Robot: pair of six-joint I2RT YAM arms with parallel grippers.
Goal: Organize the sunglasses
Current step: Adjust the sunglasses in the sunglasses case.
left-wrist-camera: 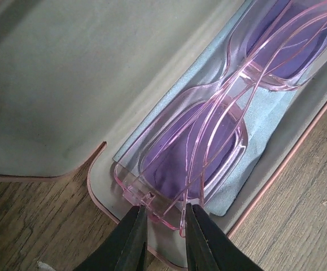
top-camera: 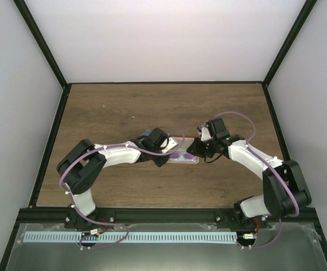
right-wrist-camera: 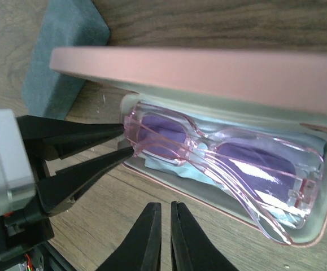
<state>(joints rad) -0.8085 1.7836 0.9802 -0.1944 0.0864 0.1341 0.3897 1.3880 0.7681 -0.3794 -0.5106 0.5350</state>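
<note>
The pinkish-purple sunglasses (left-wrist-camera: 208, 141) lie folded on a pale blue cloth (left-wrist-camera: 265, 164) inside an open pink case (left-wrist-camera: 104, 197). They also show in the right wrist view (right-wrist-camera: 163, 130) and in the top view (top-camera: 180, 153). My left gripper (left-wrist-camera: 164, 217) is shut on the near end of their frame, one finger on each side of the corner. My right gripper (right-wrist-camera: 166, 204) is shut and empty, well above the table in front of the case (right-wrist-camera: 315, 237). In the top view both grippers flank the case, the left gripper (top-camera: 166, 155) and the right gripper (top-camera: 192, 148). The red-lensed pair is out of view.
The case's pink lid (right-wrist-camera: 208, 73) stands open behind the glasses. A blue-grey case (right-wrist-camera: 67, 51) lies on the table beyond it, also seen in the top view (top-camera: 144, 134). Black frame posts and grey walls border the wooden table (top-camera: 123, 107).
</note>
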